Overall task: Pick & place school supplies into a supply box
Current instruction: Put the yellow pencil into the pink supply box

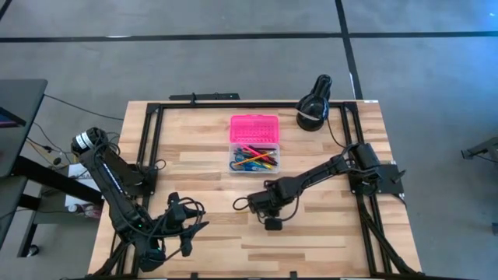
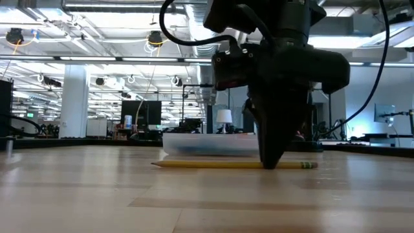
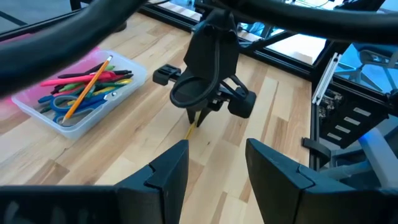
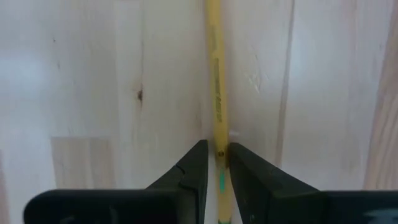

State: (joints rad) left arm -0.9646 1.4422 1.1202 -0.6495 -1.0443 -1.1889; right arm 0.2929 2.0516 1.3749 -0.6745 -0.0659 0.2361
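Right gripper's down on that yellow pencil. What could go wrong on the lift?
1. The right gripper pinches the yellow pencil close to its eraser end, so the long free end could droop or swivel.
2. The supply box is already crowded, so a tilted pencil may catch on its rim.

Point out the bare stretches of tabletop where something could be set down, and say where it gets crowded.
Bare wood: the strip left of the supply box up to the left frame rail, and the near edge between the two arms. Crowded: around the right pincer, closed on the yellow pencil in front of the box, and the far right corner by the black round device.
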